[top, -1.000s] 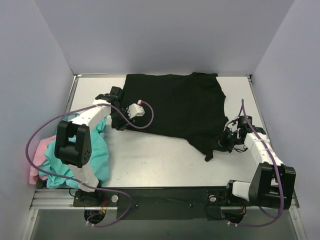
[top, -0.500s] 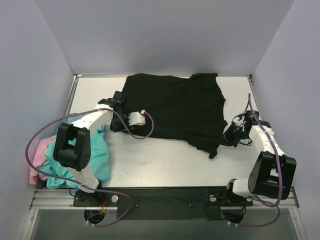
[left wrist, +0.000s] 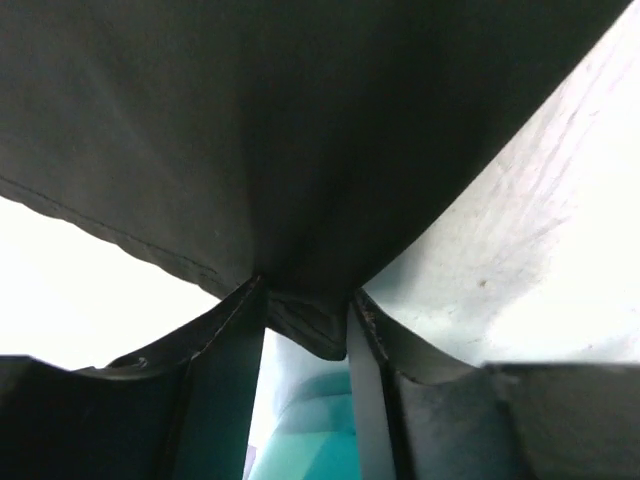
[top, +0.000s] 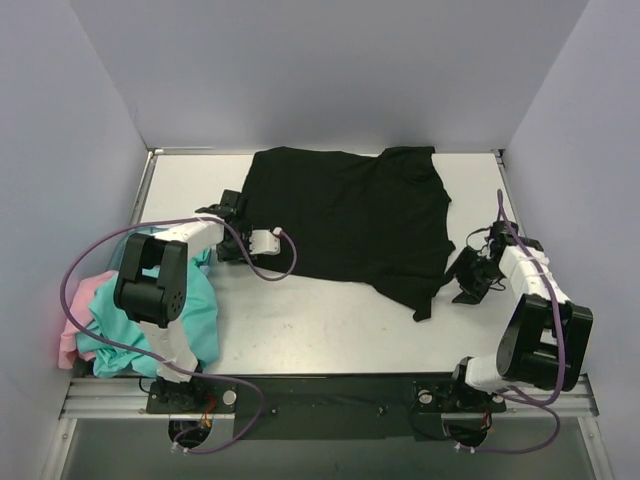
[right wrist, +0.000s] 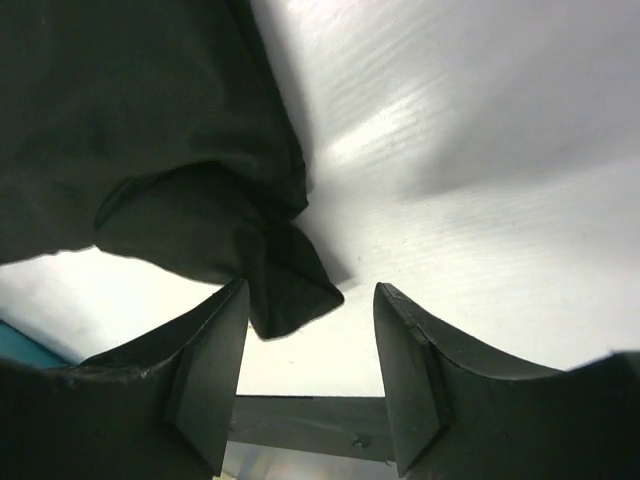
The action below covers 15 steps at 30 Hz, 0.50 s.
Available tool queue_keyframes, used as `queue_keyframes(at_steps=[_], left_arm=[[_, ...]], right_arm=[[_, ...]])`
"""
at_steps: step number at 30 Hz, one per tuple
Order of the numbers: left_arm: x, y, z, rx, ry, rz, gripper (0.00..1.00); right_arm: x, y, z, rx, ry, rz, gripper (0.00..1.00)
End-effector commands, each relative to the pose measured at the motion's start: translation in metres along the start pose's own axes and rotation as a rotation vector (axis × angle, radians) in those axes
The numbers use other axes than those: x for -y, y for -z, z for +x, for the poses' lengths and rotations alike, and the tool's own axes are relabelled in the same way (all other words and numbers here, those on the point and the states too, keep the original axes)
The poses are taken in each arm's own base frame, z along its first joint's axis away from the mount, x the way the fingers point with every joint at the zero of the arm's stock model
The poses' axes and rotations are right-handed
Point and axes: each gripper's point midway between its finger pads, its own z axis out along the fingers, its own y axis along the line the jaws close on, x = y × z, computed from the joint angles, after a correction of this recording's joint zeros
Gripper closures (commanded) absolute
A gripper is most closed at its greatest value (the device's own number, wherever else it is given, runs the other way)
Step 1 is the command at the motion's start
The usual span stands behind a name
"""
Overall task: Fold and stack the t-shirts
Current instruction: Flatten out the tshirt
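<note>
On the pale, smooth table (top: 300,325), seen from above, the black t-shirt (top: 350,215) lies spread flat toward the far side. It is matte, soft cloth with a ragged, wrinkled lower edge that runs down to a point near the right arm. At the table's near left edge the teal t-shirts (top: 195,315) lie in a crumpled heap, with the pink t-shirt (top: 70,340) bunched at their outer side. Glossy purple cables (top: 75,285) loop around both arms. The left gripper (top: 233,250) sits at the black shirt's left edge. The right gripper (top: 468,278) rests just beside the shirt's lower right point, with its dark fingers spread.

From the left wrist, the black t-shirt (left wrist: 300,120) fills the upper part of the picture, its creases drawing down toward the fingers and a stitched hem running along one side. The left gripper (left wrist: 305,290) is partly closed, and a bunched fold of this cloth fills the gap between its flat black fingers. Teal cloth (left wrist: 320,420) shows below the fold, and the faintly grained table (left wrist: 560,250) shows at the right.

From the right wrist, the black t-shirt (right wrist: 130,130) ends in a limp, rumpled tip lying on the table (right wrist: 480,150). The right gripper (right wrist: 310,290) stands well apart and grips nothing. The tip lies between its fingers, close to one of them and clear of the other.
</note>
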Motion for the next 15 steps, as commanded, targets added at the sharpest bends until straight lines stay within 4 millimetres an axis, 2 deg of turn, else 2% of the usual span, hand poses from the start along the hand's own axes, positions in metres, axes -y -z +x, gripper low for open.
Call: queue_keyframes(at_steps=[1,3,4,6,11,13,15], left_arm=[[-0.002,-0.001,0.002,0.047,-0.011,-0.023,0.61],[0.006,0.002,-0.004,0.09,-0.013,-0.003,0.76],[0.008,0.005,-0.008,0.115,-0.015,0.0,0.86],[0.012,0.009,-0.012,0.141,-0.006,0.015,0.97],[0.01,0.022,-0.019,0.188,0.014,-0.002,1.0],[0.007,0.026,-0.022,0.204,0.031,-0.014,1.0],[0.005,0.031,-0.023,0.216,0.051,-0.022,1.0]], right_arm=[[0.003,0.019,0.031,-0.008,0.068,0.087,0.51],[0.0,0.017,0.05,-0.03,0.06,0.073,0.51],[0.001,0.017,0.06,-0.031,0.067,0.069,0.51],[0.001,0.018,0.068,-0.009,0.054,0.074,0.51],[-0.002,0.007,0.079,0.025,0.124,0.123,0.49],[0.0,-0.009,0.079,0.011,0.117,0.141,0.5],[0.003,-0.025,0.08,-0.02,0.114,0.162,0.56]])
